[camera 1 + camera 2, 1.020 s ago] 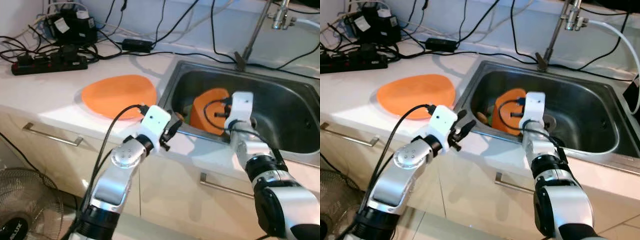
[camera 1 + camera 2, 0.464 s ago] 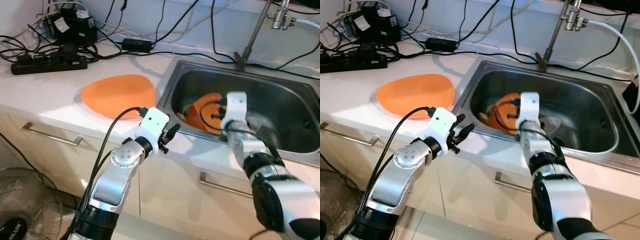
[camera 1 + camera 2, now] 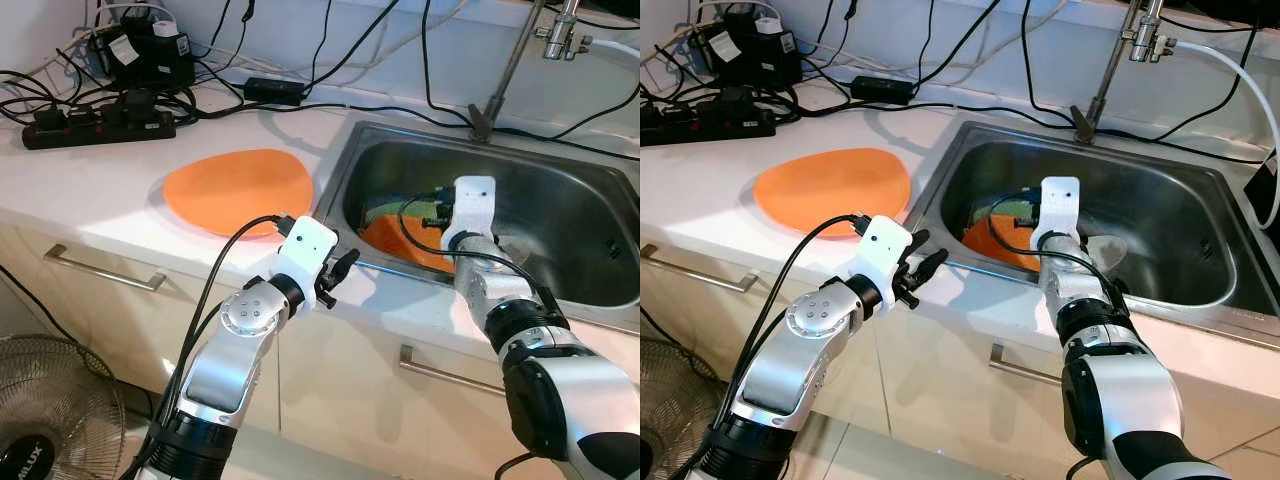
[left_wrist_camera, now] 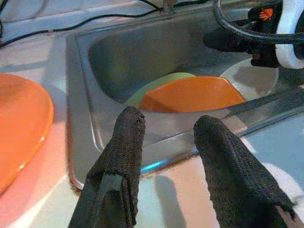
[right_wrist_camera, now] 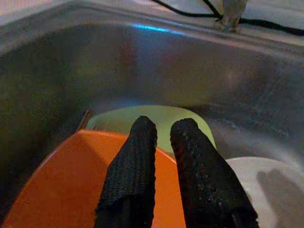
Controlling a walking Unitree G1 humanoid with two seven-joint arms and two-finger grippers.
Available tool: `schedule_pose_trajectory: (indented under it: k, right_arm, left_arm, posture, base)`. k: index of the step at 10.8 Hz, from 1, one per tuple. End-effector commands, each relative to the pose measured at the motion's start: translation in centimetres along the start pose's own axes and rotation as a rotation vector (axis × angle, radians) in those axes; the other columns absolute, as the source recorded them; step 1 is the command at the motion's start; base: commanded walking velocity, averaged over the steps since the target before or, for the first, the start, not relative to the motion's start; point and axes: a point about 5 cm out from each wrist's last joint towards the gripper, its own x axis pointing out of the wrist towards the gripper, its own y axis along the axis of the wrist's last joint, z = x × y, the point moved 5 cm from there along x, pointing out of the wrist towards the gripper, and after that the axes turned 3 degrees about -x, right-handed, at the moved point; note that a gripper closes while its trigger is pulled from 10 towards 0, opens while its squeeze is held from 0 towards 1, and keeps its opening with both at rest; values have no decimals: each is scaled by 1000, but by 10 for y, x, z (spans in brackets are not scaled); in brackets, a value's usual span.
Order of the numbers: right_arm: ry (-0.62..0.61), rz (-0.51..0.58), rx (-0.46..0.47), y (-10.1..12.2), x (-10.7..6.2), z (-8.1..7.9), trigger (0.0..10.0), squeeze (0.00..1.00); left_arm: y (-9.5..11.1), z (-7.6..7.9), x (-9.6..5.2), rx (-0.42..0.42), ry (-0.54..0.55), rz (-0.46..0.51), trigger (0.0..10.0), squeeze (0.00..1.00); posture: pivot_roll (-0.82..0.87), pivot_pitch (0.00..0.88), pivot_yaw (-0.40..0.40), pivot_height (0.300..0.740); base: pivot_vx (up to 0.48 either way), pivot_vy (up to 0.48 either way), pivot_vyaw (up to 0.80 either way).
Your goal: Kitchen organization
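Lowered since a moment ago, the orange plate (image 5: 71, 185) leans tilted in the sink (image 3: 1180, 200) under the right gripper (image 5: 164, 130), fingers nearly together, empty; left gripper (image 4: 166, 128) waits apart; more remains.

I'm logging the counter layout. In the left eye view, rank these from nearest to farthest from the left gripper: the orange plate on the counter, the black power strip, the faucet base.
1. The orange plate on the counter, just beyond the left gripper, toward the robot's left.
2. The faucet base, behind the sink, toward the right.
3. The black power strip, far back on the left by the wall.
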Motion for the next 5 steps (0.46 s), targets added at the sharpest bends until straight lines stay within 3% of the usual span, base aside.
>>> schedule_pose_trajectory:
  k: [1,2,3,4,5]
  right_arm:
    - [19,86,30,23,2,-5,10000,0]
    - [62,140,86,36,1,-13,10000,0]
    - [132,197,229,53,-1,-24,10000,0]
    - [203,221,356,61,-6,-36,10000,0]
    - [232,219,405,60,-10,-44,10000,0]
  left_arm:
    - [7,-2,0,47,28,34,10000,0]
    - [12,-9,-1,114,73,50,10000,0]
    - [18,-19,-4,248,131,49,10000,0]
    - [27,-31,-8,373,175,46,10000,0]
    - [30,-39,-13,458,195,38,10000,0]
  posture:
    - [264,20,-71,740]
    - [260,19,-69,740]
    - [257,20,-68,740]
    - [257,23,-66,740]
    - [258,22,-63,740]
  base:
    - [0,0,0]
    - [0,0,0]
    - [0,0,0]
    - [0,0,0]
    - [0,0,0]
